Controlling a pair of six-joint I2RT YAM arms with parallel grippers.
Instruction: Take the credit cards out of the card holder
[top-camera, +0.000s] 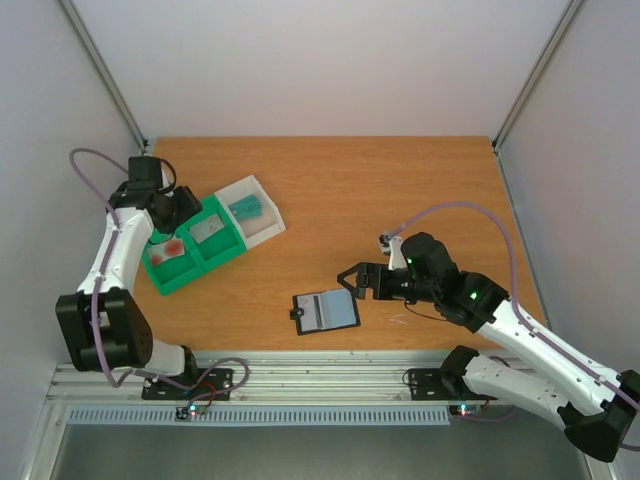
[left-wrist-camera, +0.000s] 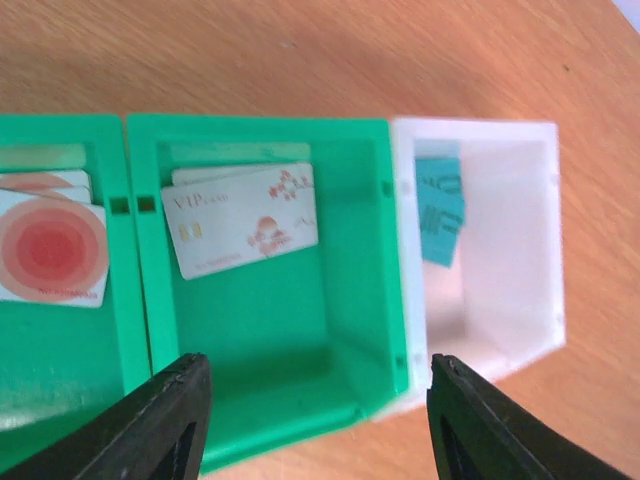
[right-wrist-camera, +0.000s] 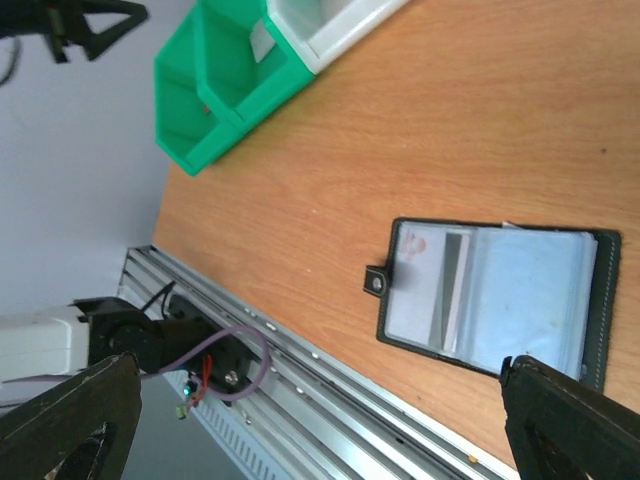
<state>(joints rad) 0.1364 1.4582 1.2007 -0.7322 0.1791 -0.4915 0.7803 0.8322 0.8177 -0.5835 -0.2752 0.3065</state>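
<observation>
Left gripper (left-wrist-camera: 315, 420) gapes empty over the tray (left-wrist-camera: 140, 250): red-pink card (left-wrist-camera: 50, 250) cut off left, white card (left-wrist-camera: 245, 220) centre, teal card (left-wrist-camera: 438, 215) shadowed right. Right gripper (right-wrist-camera: 320, 410) spreads wide, empty, beside the open card holder (top-camera: 326, 312), lower centre overhead.

The sorting tray (top-camera: 200, 272) sat on the counter (top-camera: 400, 190) near its left edge, its three compartments in a slanted row running from the near left toward the far middle. Credit cards (left-wrist-camera: 245, 220) lay in each compartment. The left end effector (left-wrist-camera: 320, 400) hung over the tray. The card holder (top-camera: 327, 311) lay open and flat close to the near edge, around the middle and well apart from the tray, its tab (right-wrist-camera: 378, 282) toward the left edge. The right end effector (top-camera: 352, 283) was just beside the holder, on its right-edge side
</observation>
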